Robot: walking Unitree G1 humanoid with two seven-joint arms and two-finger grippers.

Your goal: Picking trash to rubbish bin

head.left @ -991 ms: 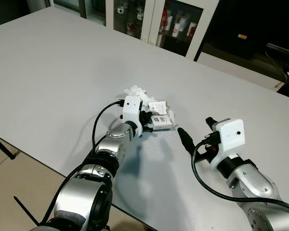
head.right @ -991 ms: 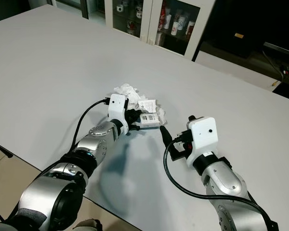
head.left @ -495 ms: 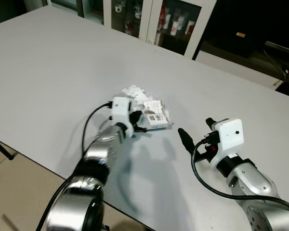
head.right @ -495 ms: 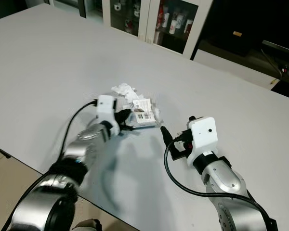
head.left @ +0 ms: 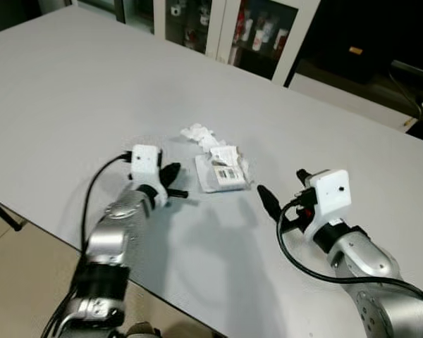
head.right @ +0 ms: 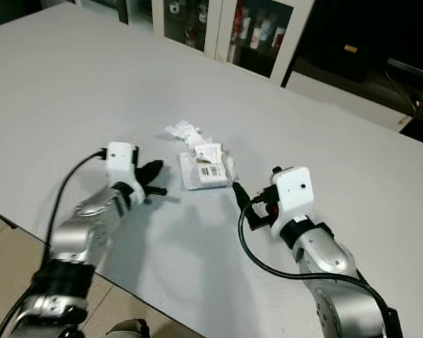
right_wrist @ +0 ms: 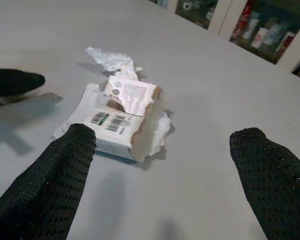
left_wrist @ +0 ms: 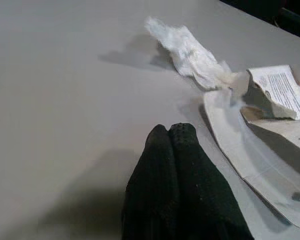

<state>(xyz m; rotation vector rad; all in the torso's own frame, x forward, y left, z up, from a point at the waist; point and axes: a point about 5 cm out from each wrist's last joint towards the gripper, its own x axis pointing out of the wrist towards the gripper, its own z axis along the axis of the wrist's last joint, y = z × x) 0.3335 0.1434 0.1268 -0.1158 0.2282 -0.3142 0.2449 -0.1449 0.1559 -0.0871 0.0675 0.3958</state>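
A torn white packet with a barcode label (head.left: pixel 222 172) lies flat on the white table (head.left: pixel 70 84). A crumpled white tissue (head.left: pixel 199 133) lies just behind it. My left gripper (head.left: pixel 173 182) is shut and holds nothing. It hovers low over the table, a short way to the left of the packet. In the left wrist view its fingers (left_wrist: pixel 172 165) are pressed together, with the tissue (left_wrist: pixel 190 52) and the packet (left_wrist: pixel 270 130) ahead. My right gripper (right_wrist: pixel 162 136) is open, to the right of the packet (right_wrist: pixel 117 120) and pointing at it.
The table's near edge (head.left: pixel 49 222) runs diagonally below my left arm, with floor beyond it. A glass-door cabinet with bottles (head.left: pixel 257 35) stands behind the far edge. Dark furniture and cables sit at the back right.
My left gripper has pulled back from the packet, to the left and toward me, with nothing in it. The packet stays on the table. The right arm has hardly moved.
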